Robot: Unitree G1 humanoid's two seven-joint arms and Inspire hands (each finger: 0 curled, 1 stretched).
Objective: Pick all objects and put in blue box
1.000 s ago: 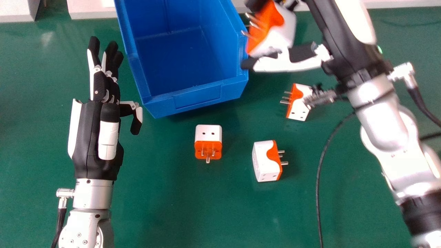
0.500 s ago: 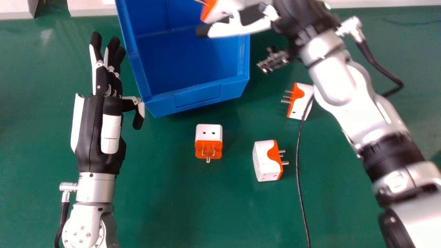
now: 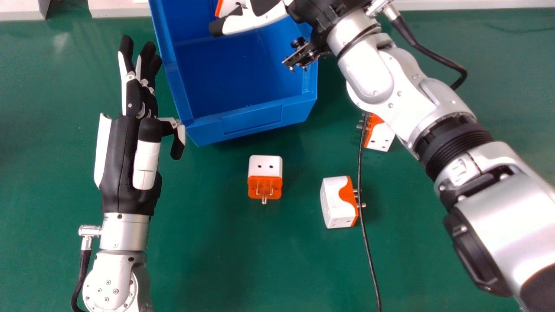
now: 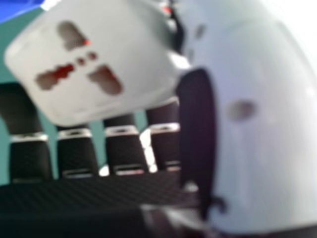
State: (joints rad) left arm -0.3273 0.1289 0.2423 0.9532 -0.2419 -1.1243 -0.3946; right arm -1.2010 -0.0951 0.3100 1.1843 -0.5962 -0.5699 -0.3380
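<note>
Where the green bench (image 3: 225, 268) is nearest, a black cable (image 3: 370, 251) shows; next, three orange-and-white adapters (image 3: 337, 203), standing apart; left hand (image 3: 125, 164), fingers straight; blue box (image 3: 251, 120); over its interior, right hand (image 3: 256, 21), fingers gripping a fourth adapter (image 4: 114, 29); farthest, a pale strip (image 3: 477, 4) edging the bench.

Probable lab or workshop: green worktop (image 3: 208, 260), blue box (image 3: 251, 122).

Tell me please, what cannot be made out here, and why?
Held adapter: head view, cut off by top edge, partly behind right hand.
Its socket face: right hand view, blurred.
Blue box's far end: head view, beyond top edge.
Adapter beside right arm: head view, one corner covered by the arm.
</note>
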